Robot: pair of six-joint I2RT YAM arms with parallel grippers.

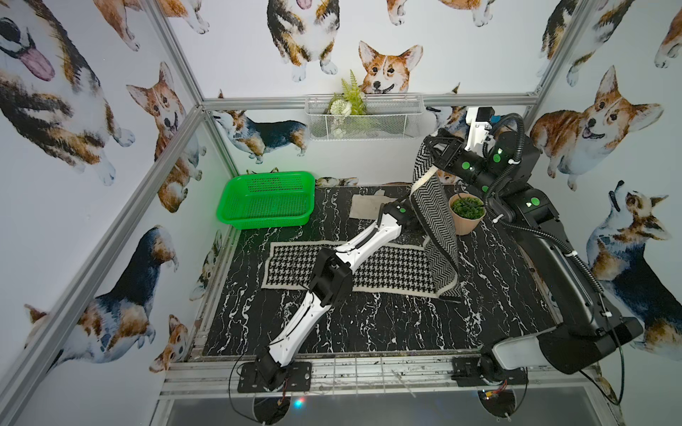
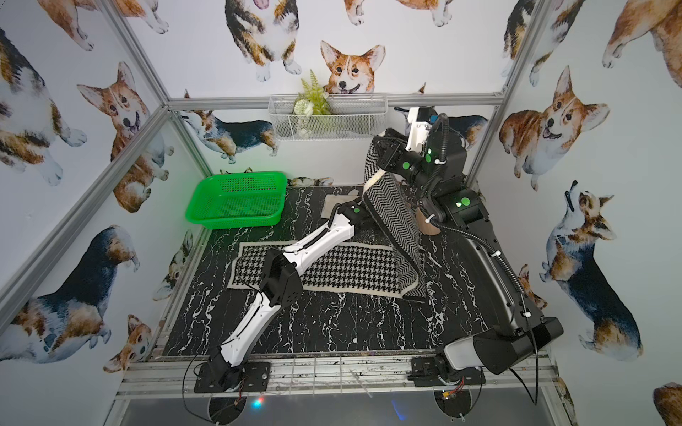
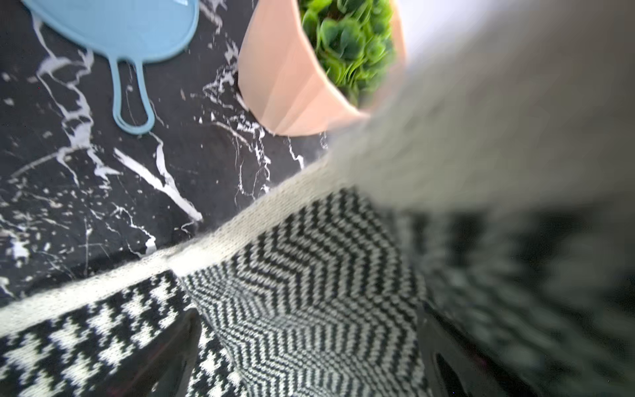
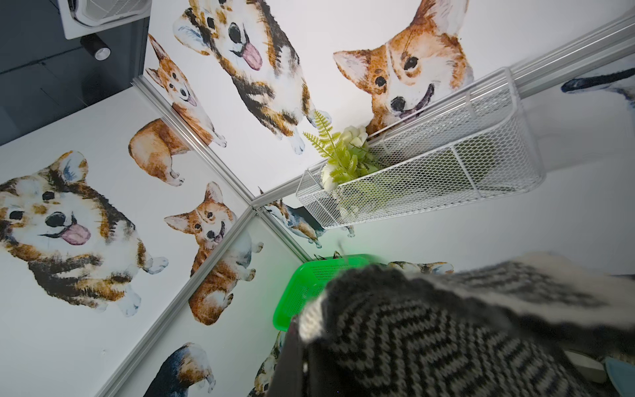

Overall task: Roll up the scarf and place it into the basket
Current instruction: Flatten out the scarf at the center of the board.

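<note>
The scarf point(image 1: 369, 269) lies houndstooth side up across the table in both top views. Its right end rises as a zigzag-faced band point(image 2: 391, 214). High near the back wall, my right gripper point(image 1: 430, 145) is shut on that end, and cloth covers its jaws point(image 4: 395, 343) in the right wrist view. My left arm reaches over the flat part, and its jaws are hidden behind the raised band. In the left wrist view my left gripper point(image 3: 309, 347) is open, its fingers point(image 3: 178, 347) on either side of the zigzag cloth. The green basket point(image 1: 265, 199) stands empty at the back left.
A peach pot with a green plant point(image 1: 467, 214) stands right behind the raised band. An off-white cloth point(image 1: 369, 206) lies at the back centre. A white wire basket with a plant point(image 1: 363, 116) hangs on the back wall. A light blue flat item point(image 3: 130, 34) lies near the pot.
</note>
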